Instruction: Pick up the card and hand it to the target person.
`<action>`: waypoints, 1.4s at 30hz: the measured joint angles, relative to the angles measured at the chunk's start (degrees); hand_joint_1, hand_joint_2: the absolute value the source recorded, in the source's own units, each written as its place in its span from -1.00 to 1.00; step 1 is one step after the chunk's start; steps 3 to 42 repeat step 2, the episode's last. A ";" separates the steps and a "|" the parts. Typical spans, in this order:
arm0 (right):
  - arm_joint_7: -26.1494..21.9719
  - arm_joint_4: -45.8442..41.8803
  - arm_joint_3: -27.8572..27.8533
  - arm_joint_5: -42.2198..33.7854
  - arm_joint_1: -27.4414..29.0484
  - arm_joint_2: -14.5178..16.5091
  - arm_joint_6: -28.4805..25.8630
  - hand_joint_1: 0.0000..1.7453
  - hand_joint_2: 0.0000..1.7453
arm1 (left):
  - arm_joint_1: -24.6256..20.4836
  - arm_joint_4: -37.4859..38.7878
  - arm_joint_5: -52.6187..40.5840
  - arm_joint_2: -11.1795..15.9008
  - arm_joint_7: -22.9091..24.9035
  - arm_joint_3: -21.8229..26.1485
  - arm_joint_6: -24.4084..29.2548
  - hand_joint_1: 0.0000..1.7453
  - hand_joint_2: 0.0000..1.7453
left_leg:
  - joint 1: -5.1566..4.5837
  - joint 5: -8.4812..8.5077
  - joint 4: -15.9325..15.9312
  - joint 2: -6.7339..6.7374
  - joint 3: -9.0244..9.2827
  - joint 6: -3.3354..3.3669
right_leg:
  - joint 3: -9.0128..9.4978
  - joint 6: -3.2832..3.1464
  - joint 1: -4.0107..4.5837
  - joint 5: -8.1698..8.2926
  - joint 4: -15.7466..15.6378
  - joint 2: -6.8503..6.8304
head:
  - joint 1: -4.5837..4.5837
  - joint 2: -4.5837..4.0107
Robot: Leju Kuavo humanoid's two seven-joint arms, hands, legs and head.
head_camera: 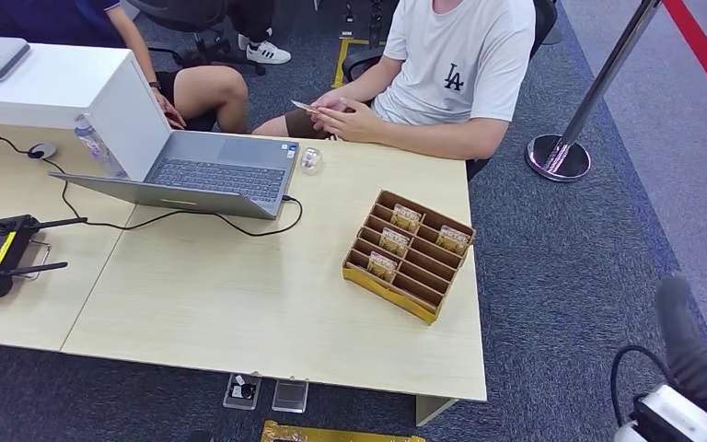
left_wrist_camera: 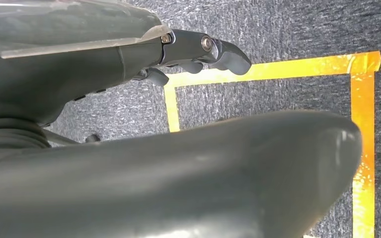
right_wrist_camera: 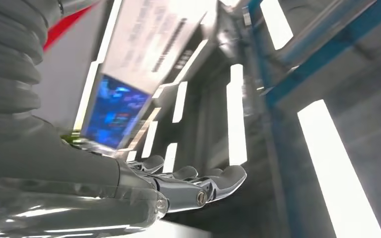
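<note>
Judging from the card already resting in the seated person's hands across the table, the handover looks done. The right hand points at the ceiling, fingers extended and holding nothing; the left hand hangs over taped carpet, released. Retreating well means keeping both arms clear of the cardboard card rack.
</note>
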 joint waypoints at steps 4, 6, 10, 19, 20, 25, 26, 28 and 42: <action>0.29 -0.06 -2.63 -3.28 1.74 -0.19 0.23 -1.00 1.00 | 0.00 0.00 -0.01 0.00 0.03 0.19 -0.05 -1.00 -1.00 | 0.00 -0.02 0.00 0.00 0.00 0.00 | -0.01 0.00 0.00 0.00 -0.01 0.00 | -0.01 0.00; 0.29 -0.06 -2.63 -3.28 1.74 -0.19 0.23 -1.00 1.00 | 0.00 0.00 -0.01 0.00 0.03 0.19 -0.05 -1.00 -1.00 | 0.00 -0.02 0.00 0.00 0.00 0.00 | -0.01 0.00 0.00 0.00 -0.01 0.00 | -0.01 0.00; 0.29 -0.06 -2.63 -3.28 1.74 -0.19 0.23 -1.00 1.00 | 0.00 0.00 -0.01 0.00 0.03 0.19 -0.05 -1.00 -1.00 | 0.00 -0.02 0.00 0.00 0.00 0.00 | -0.01 0.00 0.00 0.00 -0.01 0.00 | -0.01 0.00; 0.29 -0.06 -2.63 -3.28 1.74 -0.19 0.23 -1.00 1.00 | 0.00 0.00 -0.01 0.00 0.03 0.19 -0.05 -1.00 -1.00 | 0.00 -0.02 0.00 0.00 0.00 0.00 | -0.01 0.00 0.00 0.00 -0.01 0.00 | -0.01 0.00; 0.29 -0.06 -2.63 -3.28 1.74 -0.19 0.23 -1.00 1.00 | 0.00 0.00 -0.01 0.00 0.03 0.19 -0.05 -1.00 -1.00 | 0.00 -0.02 0.00 0.00 0.00 0.00 | -0.01 0.00 0.00 0.00 -0.01 0.00 | -0.01 0.00; 0.29 -0.06 -2.63 -3.28 1.74 -0.19 0.23 -1.00 1.00 | 0.00 0.00 -0.01 0.00 0.03 0.19 -0.05 -1.00 -1.00 | 0.00 -0.02 0.00 0.00 0.00 0.00 | -0.01 0.00 0.00 0.00 -0.01 0.00 | -0.01 0.00; 0.29 -0.06 -2.63 -3.28 1.74 -0.19 0.23 -1.00 1.00 | 0.00 0.00 -0.01 0.00 0.03 0.19 -0.05 -1.00 -1.00 | 0.00 -0.02 0.00 0.00 0.00 0.00 | -0.01 0.00 0.00 0.00 -0.01 0.00 | -0.01 0.00; 0.29 -0.06 -2.63 -3.28 1.74 -0.19 0.23 -1.00 1.00 | 0.00 0.00 -0.01 0.00 0.03 0.19 -0.05 -1.00 -1.00 | 0.00 -0.02 0.00 0.00 0.00 0.00 | -0.01 0.00 0.00 0.00 -0.01 0.00 | -0.01 0.00; 0.29 -0.06 -2.63 -3.28 1.74 -0.19 0.23 -1.00 1.00 | 0.00 0.00 -0.01 0.00 0.03 0.19 -0.05 -1.00 -1.00 | 0.00 -0.02 0.00 0.00 0.00 0.00 | -0.01 0.00 0.00 0.00 -0.01 0.00 | -0.01 0.00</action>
